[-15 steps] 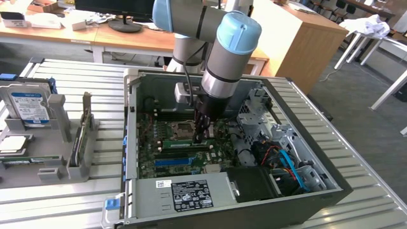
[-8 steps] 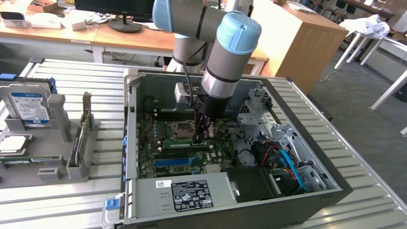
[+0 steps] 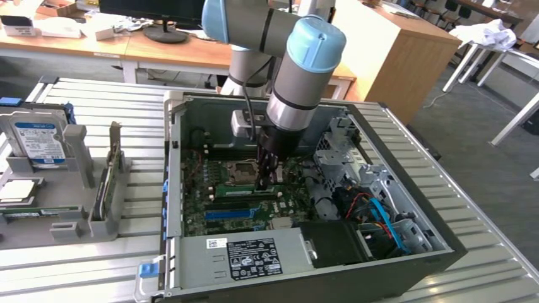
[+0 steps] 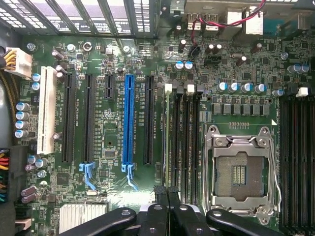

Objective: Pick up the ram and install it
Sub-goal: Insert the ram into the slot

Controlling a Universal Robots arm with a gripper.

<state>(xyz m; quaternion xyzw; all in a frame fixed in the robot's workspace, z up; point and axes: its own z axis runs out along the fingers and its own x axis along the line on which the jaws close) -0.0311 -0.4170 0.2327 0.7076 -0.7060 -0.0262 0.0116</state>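
— While the arm reaches down into the open computer case (image 3: pixel 174 189), where is the ram?

— It stands on edge in the bank of memory slots on the motherboard (image 4: pixel 106 123), between the processor socket (image 4: pixel 238 172) and the blue slot (image 4: pixel 129 118). In the exterior view the ram (image 3: pixel 240 187) is a long, thin green strip running just beside the socket (image 3: pixel 244 169), with the blue slot (image 3: pixel 231 214) on its other side.

— How does it look from the wrist?

— Edge-on. The ram (image 4: pixel 170 137) shows there as a narrow, pale greenish line between the black walls of its slot, with a white latch (image 4: pixel 169 88) at the end away from the gripper. Its faces are turned away, so no label or chips can be made out.

— And the gripper?

— The gripper (image 4: pixel 167 191) has its black fingers (image 4: pixel 158 211) pressed together with nothing between them. The tips sit right over one end of the ram's upper edge. Whether they touch it, I cannot tell. In the exterior view the gripper (image 3: pixel 267 183) points straight down at that same end of the strip.

— Anything outside the case?

— A hard drive (image 3: pixel 38 142) with a blue-and-white label stands in a grey holder at the exterior view's left, well apart.
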